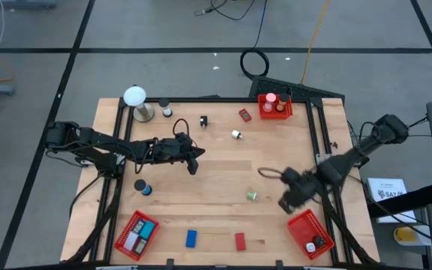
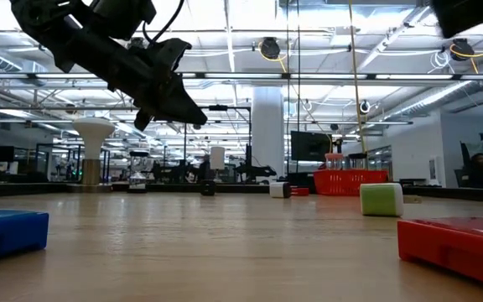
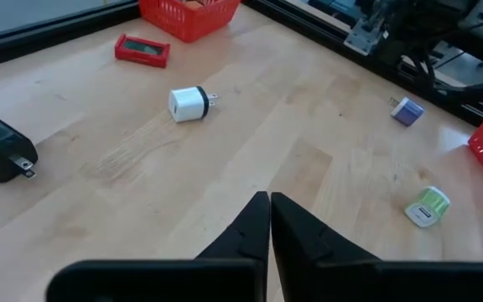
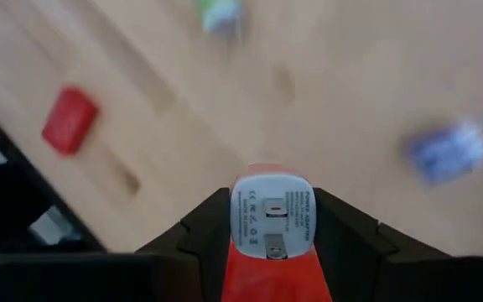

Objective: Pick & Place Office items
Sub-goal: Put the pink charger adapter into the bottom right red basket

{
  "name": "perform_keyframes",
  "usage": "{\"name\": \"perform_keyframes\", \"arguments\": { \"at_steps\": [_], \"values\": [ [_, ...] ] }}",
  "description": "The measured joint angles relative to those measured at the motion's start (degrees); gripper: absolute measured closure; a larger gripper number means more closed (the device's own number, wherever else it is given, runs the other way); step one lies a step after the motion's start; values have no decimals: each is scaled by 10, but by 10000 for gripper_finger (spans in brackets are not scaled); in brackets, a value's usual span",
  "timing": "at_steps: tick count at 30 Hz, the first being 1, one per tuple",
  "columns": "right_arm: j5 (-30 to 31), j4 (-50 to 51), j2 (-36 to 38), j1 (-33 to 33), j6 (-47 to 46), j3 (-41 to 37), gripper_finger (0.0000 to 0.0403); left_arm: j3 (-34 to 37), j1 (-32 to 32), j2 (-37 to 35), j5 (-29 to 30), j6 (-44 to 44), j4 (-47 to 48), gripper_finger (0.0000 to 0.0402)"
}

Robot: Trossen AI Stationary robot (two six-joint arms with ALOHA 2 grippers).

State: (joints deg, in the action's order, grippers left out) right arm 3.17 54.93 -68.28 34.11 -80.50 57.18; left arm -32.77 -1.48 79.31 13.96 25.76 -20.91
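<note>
Your right pincer (image 4: 271, 220) hangs well above the bench (image 1: 216, 187) beside the near-right red basket (image 1: 311, 232), pinching a small white power adapter (image 4: 272, 210) with a red body. A loose pinch could drop it short onto the rim or bench. Your left pincer (image 3: 269, 220), pressed together and empty, hovers mid-bench; sweeping low, it could knock the white plug (image 3: 188, 103) away.

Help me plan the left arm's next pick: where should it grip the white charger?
Take the white charger from above, probably across its boxy body: it lies on its side, prongs jutting from one end, leaving flat parallel faces to clamp.
</note>
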Motion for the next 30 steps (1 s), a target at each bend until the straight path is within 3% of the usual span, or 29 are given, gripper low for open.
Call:
{"name": "perform_keyframes", "arguments": {
  "at_steps": [6, 12, 18, 25, 30],
  "values": [
    [-15, -2, -30, 137, -175, 2, 265, 0, 0, 0, -1, -1, 1, 398],
    [-23, -39, -58, 221, -310, 2, 266, 0, 0, 0, -2, -1, 1, 386],
    [-35, -51, -102, 252, -385, 1, 266, 0, 0, 0, -1, 0, 1, 398],
    [-50, -131, -149, 253, -410, -24, 266, 0, 0, 0, 0, 0, 1, 386],
    [-65, -149, -173, 253, -414, -24, 266, 0, 0, 1, 0, 3, 1, 399]
  ]
}}
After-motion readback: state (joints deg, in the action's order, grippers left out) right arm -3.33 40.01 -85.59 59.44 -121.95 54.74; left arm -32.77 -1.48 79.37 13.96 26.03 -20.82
